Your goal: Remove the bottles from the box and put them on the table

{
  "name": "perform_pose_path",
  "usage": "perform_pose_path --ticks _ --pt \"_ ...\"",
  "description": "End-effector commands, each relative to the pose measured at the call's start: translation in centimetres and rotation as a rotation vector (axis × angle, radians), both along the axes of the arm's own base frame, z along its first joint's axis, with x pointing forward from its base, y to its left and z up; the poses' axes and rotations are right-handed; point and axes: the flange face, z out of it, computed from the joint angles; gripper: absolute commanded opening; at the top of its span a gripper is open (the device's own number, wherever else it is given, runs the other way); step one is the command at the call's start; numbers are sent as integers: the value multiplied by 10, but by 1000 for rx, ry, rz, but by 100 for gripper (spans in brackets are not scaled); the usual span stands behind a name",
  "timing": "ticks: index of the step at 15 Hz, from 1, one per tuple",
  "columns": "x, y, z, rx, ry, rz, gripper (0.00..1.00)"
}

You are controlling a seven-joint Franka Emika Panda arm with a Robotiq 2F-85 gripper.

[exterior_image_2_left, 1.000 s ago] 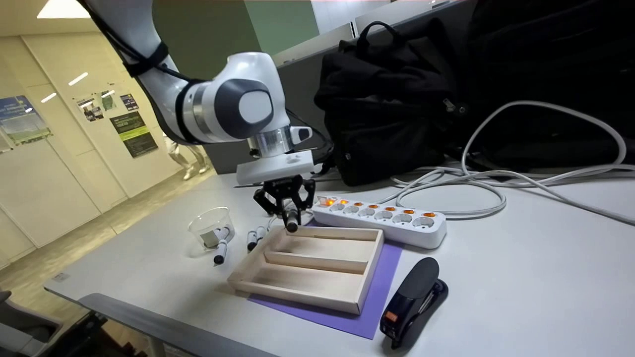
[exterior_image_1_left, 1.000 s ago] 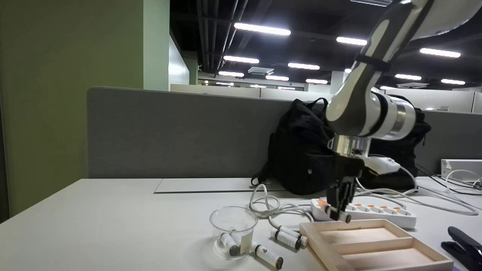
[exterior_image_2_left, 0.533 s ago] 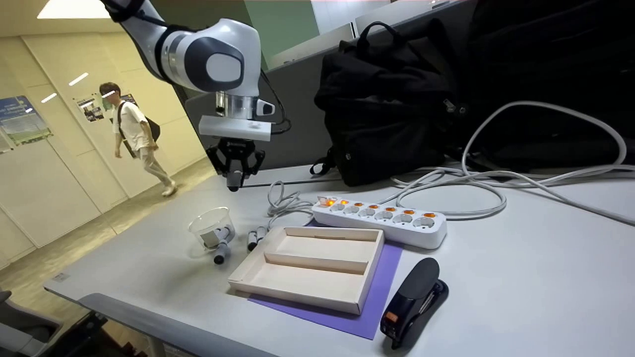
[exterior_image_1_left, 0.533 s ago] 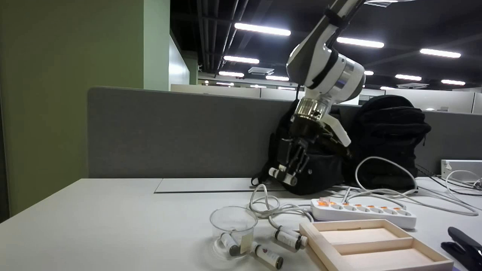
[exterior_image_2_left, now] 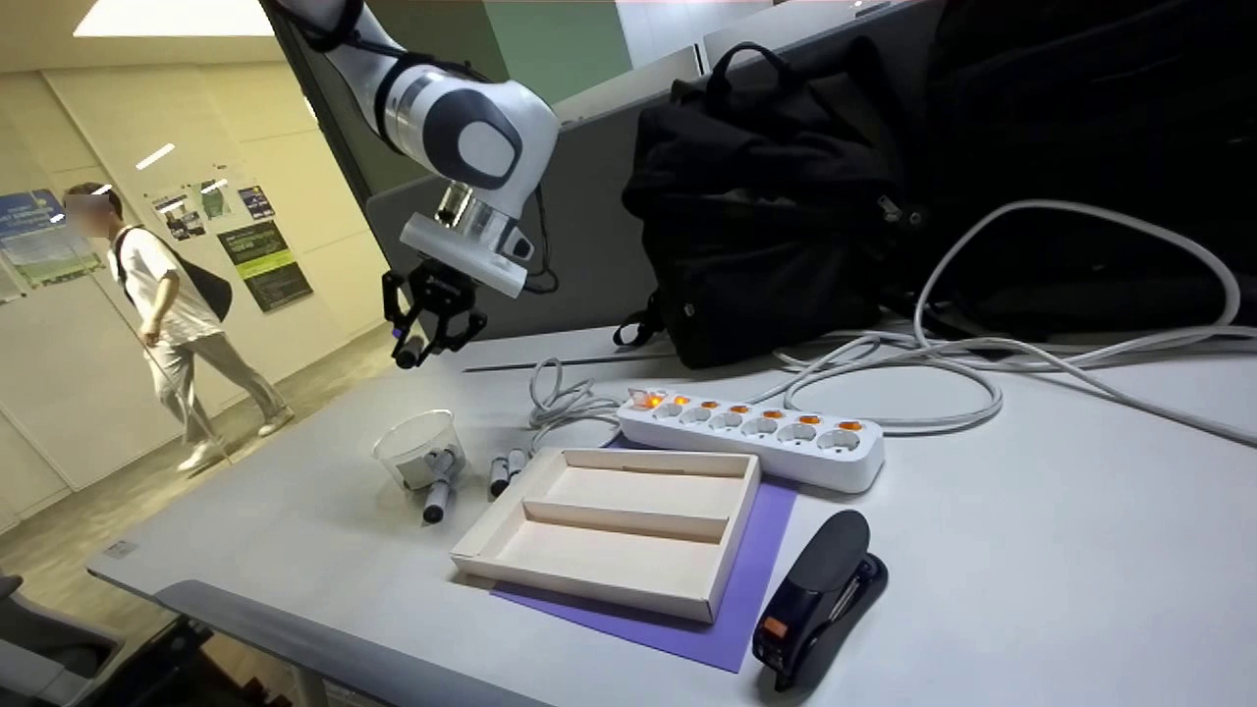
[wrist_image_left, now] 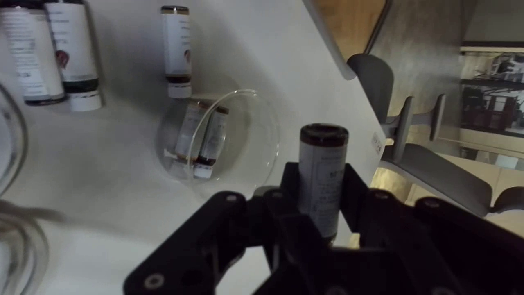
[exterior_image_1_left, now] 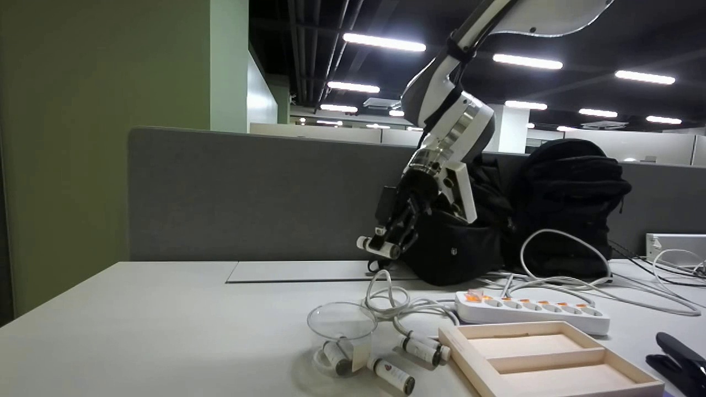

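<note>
My gripper (exterior_image_1_left: 380, 240) is shut on a whitish bottle (wrist_image_left: 323, 176) with a dark end, held in the air above the back of the white table (exterior_image_1_left: 165, 331). The held bottle also shows in both exterior views (exterior_image_1_left: 389, 249) (exterior_image_2_left: 409, 352). In the wrist view the gripper (wrist_image_left: 320, 184) has a finger on each side of it. The light-wood box (exterior_image_2_left: 589, 586) lies to the right, and no bottle shows in its two compartments. One bottle (exterior_image_1_left: 392, 376) lies by the clear cup; two more (exterior_image_1_left: 422, 350) lie beside the box. Two bottles (exterior_image_1_left: 336, 358) are inside the cup.
The clear plastic cup (wrist_image_left: 254, 135) stands below the gripper. A power strip (exterior_image_2_left: 751, 452) is behind the box, with a coiled cable (exterior_image_2_left: 574, 405) near it. A purple sheet (exterior_image_2_left: 766, 550) lies under the box, a black stapler (exterior_image_2_left: 820, 599) beside it. Black backpacks (exterior_image_2_left: 766, 216) stand at the back.
In both exterior views the gripper, holding the bottle, has risen from over the box's back corner and moved left, past the power strip. It has tilted. The box and other bottles stayed put.
</note>
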Motion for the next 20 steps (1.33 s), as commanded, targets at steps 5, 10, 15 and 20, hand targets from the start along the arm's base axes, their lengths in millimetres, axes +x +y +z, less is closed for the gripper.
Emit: perform_pose_path --ticks 5,10,15,20 --pt "-4 38 -65 3 271 24 7" --pt "-4 51 -89 -13 349 21 7" --pt "2 54 -92 -17 360 12 74" --pt "0 52 -94 0 323 29 100"
